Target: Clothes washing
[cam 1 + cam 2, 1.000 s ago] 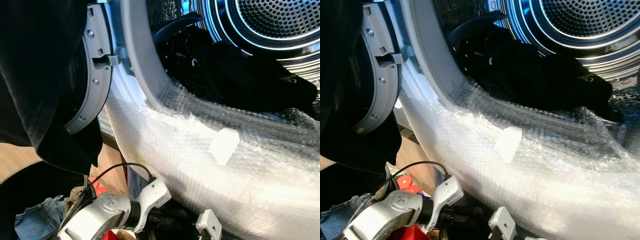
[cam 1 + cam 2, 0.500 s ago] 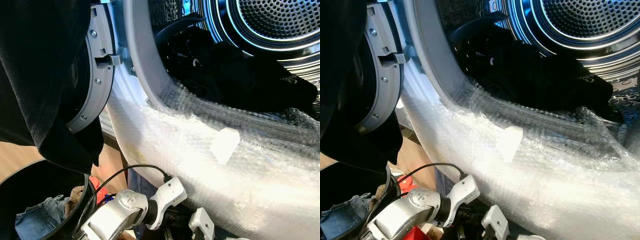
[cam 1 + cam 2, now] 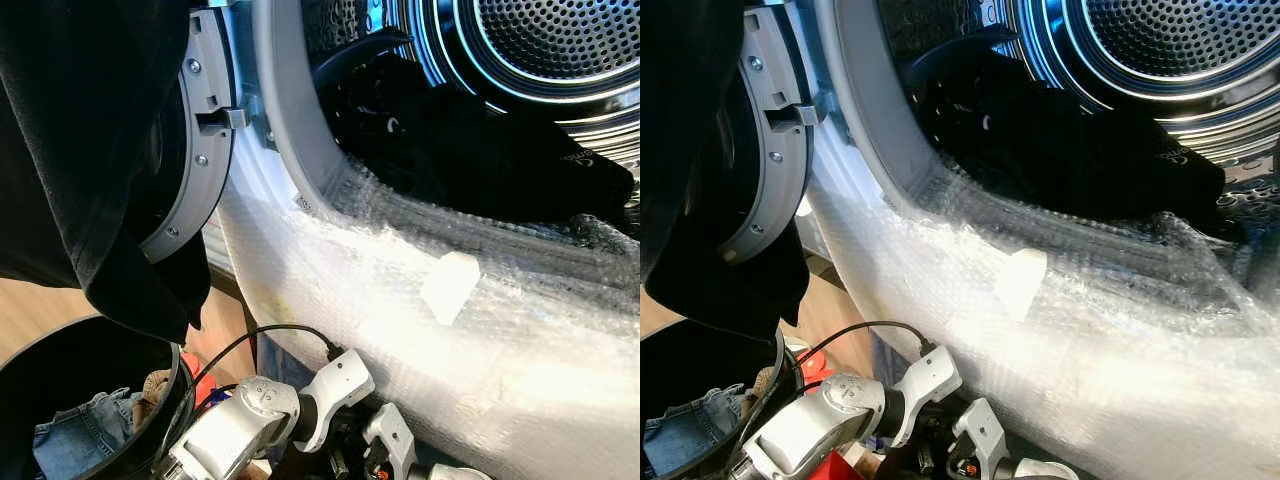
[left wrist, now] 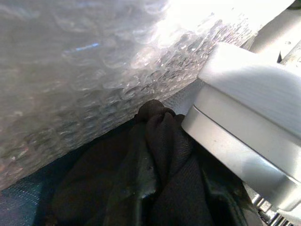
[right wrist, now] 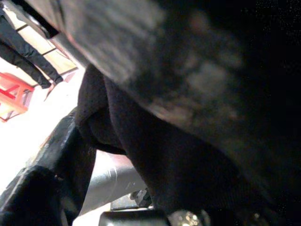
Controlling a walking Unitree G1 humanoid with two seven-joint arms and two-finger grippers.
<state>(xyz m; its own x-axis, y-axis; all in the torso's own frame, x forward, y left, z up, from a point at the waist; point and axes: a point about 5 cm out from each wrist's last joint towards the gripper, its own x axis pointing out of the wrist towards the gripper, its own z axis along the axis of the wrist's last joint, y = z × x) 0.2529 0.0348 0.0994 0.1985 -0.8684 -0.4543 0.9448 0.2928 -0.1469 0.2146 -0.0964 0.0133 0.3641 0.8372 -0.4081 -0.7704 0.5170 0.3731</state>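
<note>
Bubble wrap (image 3: 480,330) over washer rim, black garment (image 3: 80,150) draping door, basket (image 3: 60,400) below, finger state of both grippers unclear

Both my arms (image 3: 250,425) run off the bottom edge so my claws stay hidden there, the black cloth (image 3: 80,150) is cut by the top and left edges, and the basket (image 3: 60,345) is half out of frame.
</note>
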